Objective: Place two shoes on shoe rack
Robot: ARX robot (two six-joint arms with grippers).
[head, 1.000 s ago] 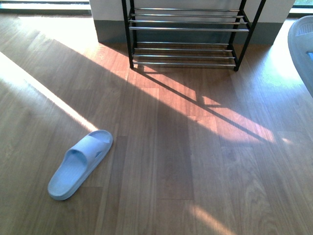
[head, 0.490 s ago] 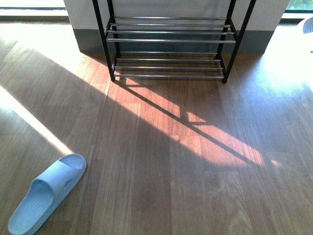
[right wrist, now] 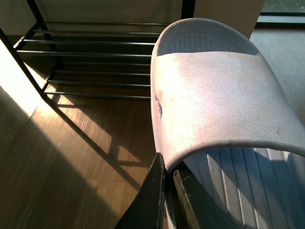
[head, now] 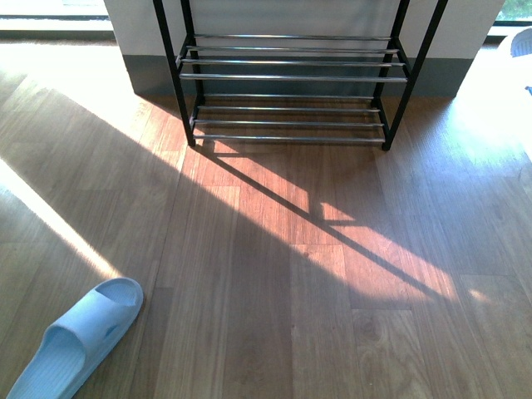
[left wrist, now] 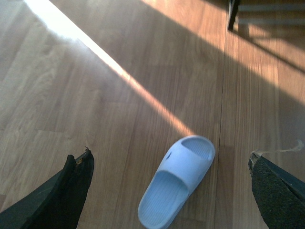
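Left jaws: spread wide, gripping nothing. One pale blue sandal (left wrist: 178,181) lies flat on the wood floor (left wrist: 95,95) under the gap between them. It touches neither jaw and sits closer to one than the other. Its open toe end points away from the jaws, roughly toward a black leg of the shoe rack (left wrist: 233,14). In the front view that sandal (head: 79,345) is low on the left, well apart from the rack (head: 291,79), with a sunlit strip on the floor (head: 274,274) between them.

Right jaws: pressed together, pinching the side rim of the second sandal (right wrist: 214,95) just under its strap edge. The sandal is held off the floor with strap and ribbed footbed facing the wrist camera, and it extends out past the jaws. The rack (right wrist: 95,52) is ahead of and below the jaws, not touching the sandal.
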